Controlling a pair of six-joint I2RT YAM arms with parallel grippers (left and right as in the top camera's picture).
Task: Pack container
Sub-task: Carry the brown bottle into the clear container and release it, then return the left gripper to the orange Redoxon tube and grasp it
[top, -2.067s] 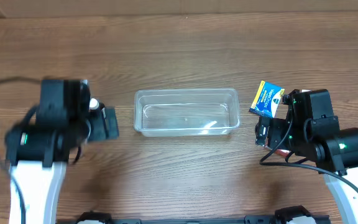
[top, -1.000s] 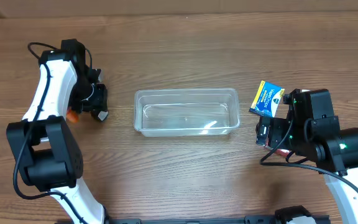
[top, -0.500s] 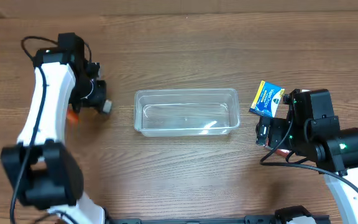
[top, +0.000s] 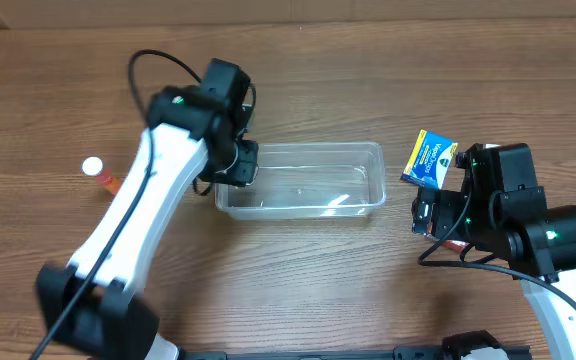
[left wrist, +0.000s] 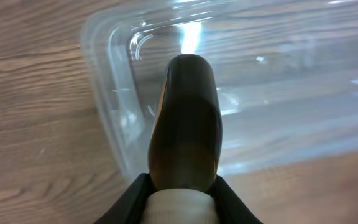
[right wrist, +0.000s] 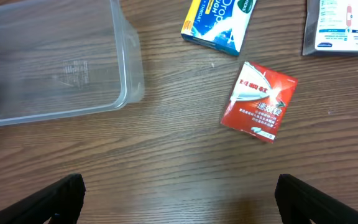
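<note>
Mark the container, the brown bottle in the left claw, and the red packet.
container (top: 303, 188), overhead view, bare floor near the middle.
brown bottle (left wrist: 185, 124), left wrist view, middle of its body.
red packet (right wrist: 260, 101), right wrist view, centre of its face.

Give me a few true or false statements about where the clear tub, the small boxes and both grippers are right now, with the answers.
1. The left gripper holds a brown item over the container's left end. True.
2. The red box lies inside the container. False: it lies on the table, outside it.
3. The right gripper is open. True.
4. The right gripper holds the blue and yellow box. False: the box lies on the table.
5. A white-capped orange bottle lies left of the container. True.
</note>
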